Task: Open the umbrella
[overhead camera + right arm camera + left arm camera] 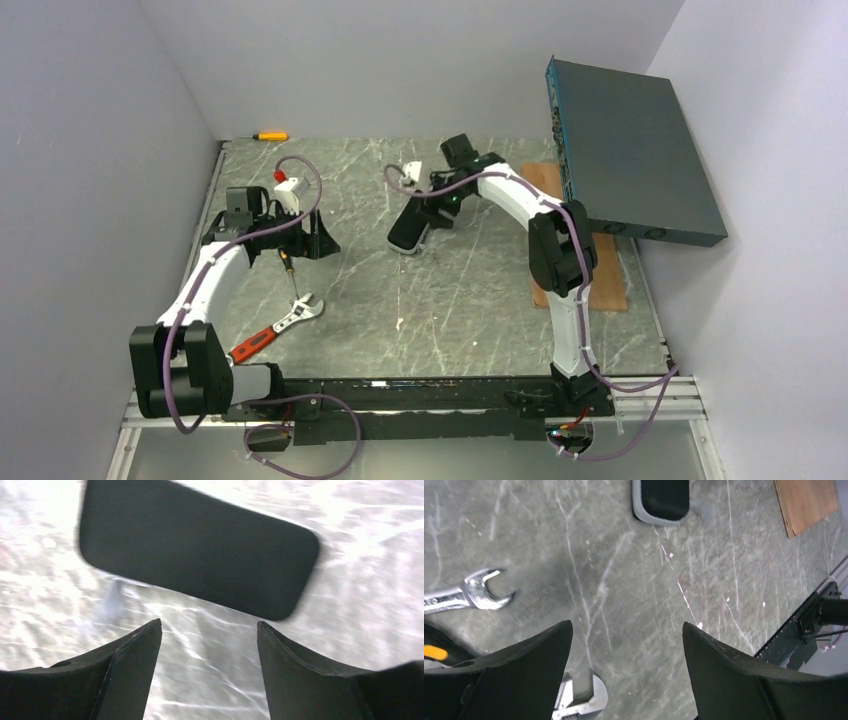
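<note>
The umbrella (407,233) lies folded as a short black oblong with a pale rim on the grey marble table, near the middle. In the right wrist view the umbrella (200,565) fills the upper part, just beyond the fingertips. My right gripper (436,208) is open and empty, right beside the bundle's far end, and its jaws (209,625) stand wide apart over bare table. My left gripper (320,242) is open and empty, well to the left of the umbrella. In the left wrist view (626,625) one end of the umbrella (661,500) shows at the top edge.
A large dark teal box (630,150) leans at the back right over a wooden board (610,280). A red-handled adjustable wrench (275,332), a screwdriver (288,265) and an open-ended spanner (474,592) lie near the left gripper. A yellow tool (270,135) lies at the back wall.
</note>
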